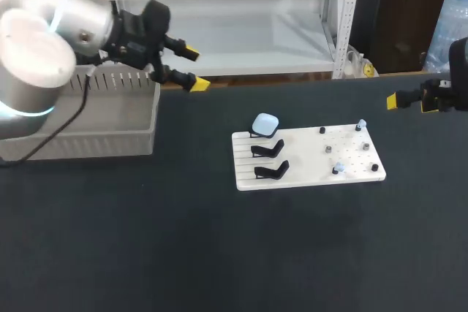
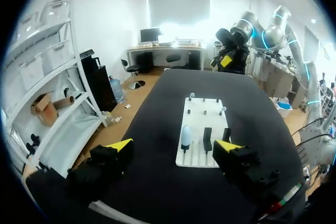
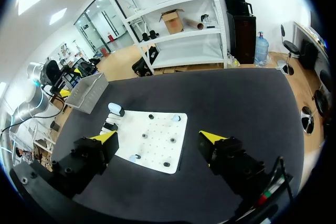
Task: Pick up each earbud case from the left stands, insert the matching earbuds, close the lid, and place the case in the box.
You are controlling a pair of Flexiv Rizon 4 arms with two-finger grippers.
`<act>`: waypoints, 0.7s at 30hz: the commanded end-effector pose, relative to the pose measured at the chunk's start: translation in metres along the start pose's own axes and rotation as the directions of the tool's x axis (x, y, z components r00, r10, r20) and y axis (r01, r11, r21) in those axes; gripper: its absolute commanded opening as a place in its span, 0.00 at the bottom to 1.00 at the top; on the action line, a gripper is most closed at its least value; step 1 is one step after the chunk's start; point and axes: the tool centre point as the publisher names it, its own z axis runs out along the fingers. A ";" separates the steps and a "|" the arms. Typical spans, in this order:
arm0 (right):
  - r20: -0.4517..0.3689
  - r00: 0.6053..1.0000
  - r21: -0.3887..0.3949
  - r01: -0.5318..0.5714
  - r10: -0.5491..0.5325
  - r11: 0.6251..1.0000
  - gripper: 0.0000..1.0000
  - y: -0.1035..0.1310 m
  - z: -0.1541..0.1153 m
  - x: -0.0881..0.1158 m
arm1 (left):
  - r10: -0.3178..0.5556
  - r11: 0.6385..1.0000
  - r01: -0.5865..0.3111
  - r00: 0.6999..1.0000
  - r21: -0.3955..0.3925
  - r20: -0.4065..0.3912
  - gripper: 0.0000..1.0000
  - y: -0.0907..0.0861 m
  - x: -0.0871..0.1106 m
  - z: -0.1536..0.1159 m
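1. While both our arms hang above the dark bench (image 1: 146, 239), the left jaws stand wide open at its far left, near the far right corner of the grey box (image 1: 80, 133), with nothing between them.
2. Our right jaws, out at the bench's far right edge, are likewise spread wide and hold nothing.
3. A white board (image 1: 307, 174) lies flat near the middle of the bench, well apart from both arms.
4. On the board's left part three black stands sit in a row. The far stand carries the pale blue earbud case (image 1: 265, 123); the middle stand (image 1: 268, 149) and the near stand (image 1: 272, 171) follow toward us.
5. On the board's right part, among small dark pegs, we see two small pale pieces, earbuds as far as we can tell: one at the far right corner (image 1: 360, 126), one nearer (image 1: 337, 169).
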 end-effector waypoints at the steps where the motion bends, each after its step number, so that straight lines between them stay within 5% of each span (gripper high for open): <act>1: 0.000 1.000 0.000 0.000 0.000 1.000 1.00 0.000 0.000 0.000 | 0.000 0.997 -0.001 1.000 0.081 0.007 1.00 0.007 0.007 0.032; 13: 0.000 1.000 0.000 0.000 0.000 1.000 1.00 0.000 0.000 0.000 | 0.071 0.995 -0.073 0.997 0.064 0.028 1.00 0.005 0.025 0.068; 20: 0.000 1.000 0.000 0.000 0.000 1.000 1.00 0.000 0.000 0.000 | 0.079 0.994 -0.080 0.997 0.078 0.024 0.95 0.003 0.034 0.085; 21: 0.000 1.000 0.000 0.000 0.000 1.000 1.00 0.000 0.000 0.000 | 0.077 0.994 -0.079 0.997 0.081 0.025 0.85 0.003 0.035 0.087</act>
